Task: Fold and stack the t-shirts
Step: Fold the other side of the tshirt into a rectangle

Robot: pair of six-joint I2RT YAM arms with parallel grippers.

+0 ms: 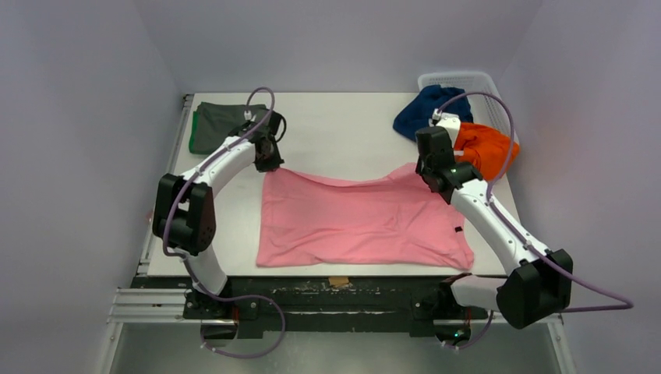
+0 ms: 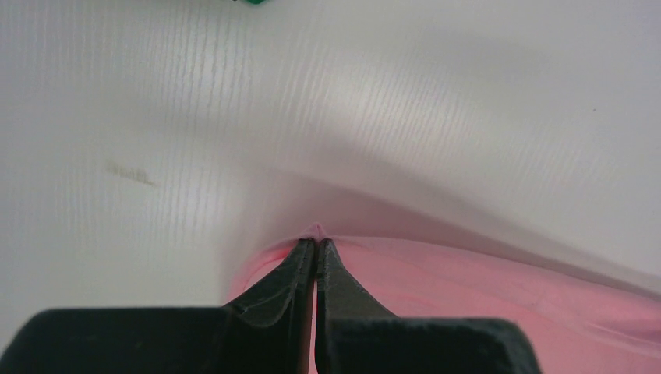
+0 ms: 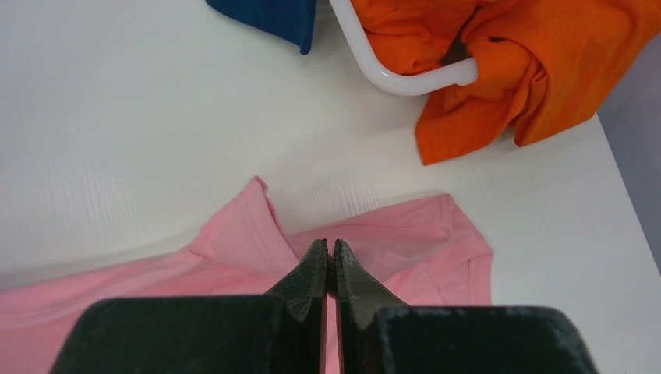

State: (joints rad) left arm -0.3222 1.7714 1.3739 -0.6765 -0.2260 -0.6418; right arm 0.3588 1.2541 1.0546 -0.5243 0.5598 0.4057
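The pink t-shirt (image 1: 358, 222) lies spread on the middle of the table. My left gripper (image 1: 269, 165) is shut on its far left corner, and a tip of pink cloth (image 2: 317, 231) pokes out between the closed fingertips (image 2: 316, 243). My right gripper (image 1: 427, 173) is shut at the shirt's far right edge, its fingertips (image 3: 328, 248) pressed together over the pink cloth (image 3: 234, 241) beside a sleeve (image 3: 460, 249). The navy t-shirt (image 1: 425, 109) and the orange t-shirt (image 1: 483, 148) hang out of the basket. The dark grey t-shirt (image 1: 222, 125) lies folded at the far left, with a green edge (image 1: 192, 134) under it.
The white mesh basket (image 1: 460, 78) stands at the far right corner, and its rim (image 3: 390, 78) shows just beyond my right gripper. The table's right edge (image 3: 623, 195) runs close to the pink sleeve. Purple walls enclose the table.
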